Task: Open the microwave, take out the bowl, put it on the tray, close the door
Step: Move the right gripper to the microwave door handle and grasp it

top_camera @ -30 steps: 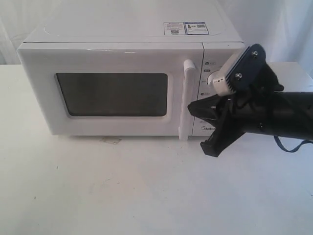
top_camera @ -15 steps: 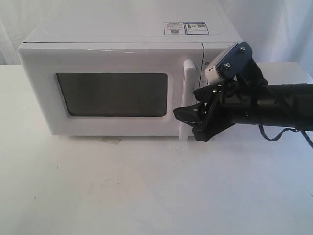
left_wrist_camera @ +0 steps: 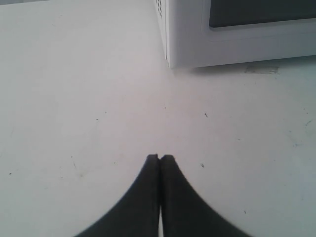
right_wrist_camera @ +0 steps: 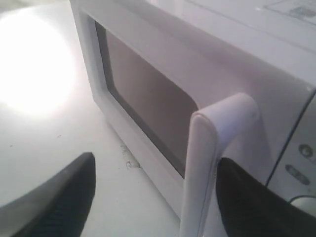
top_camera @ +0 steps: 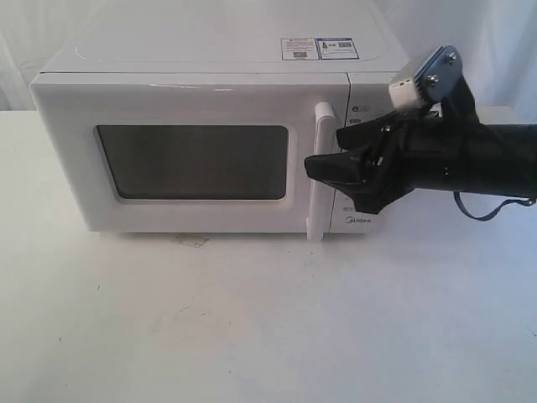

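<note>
The white microwave stands at the back of the table with its door closed. Behind the dark window the bowl is hidden, and no tray is in view. My right gripper is open at the door's vertical bar handle. In the right wrist view the handle stands between the two fingers of my right gripper, close to one of them, not clamped. My left gripper is shut and empty, low over the table near the microwave's lower corner.
The white table stretches out in front of the microwave. A small scrap of tape lies under the door's front edge. My right arm covers most of the control panel. White curtains hang behind.
My right gripper has stayed open. It has moved left and up from in front of the control panel until its fingers straddle the door handle.
</note>
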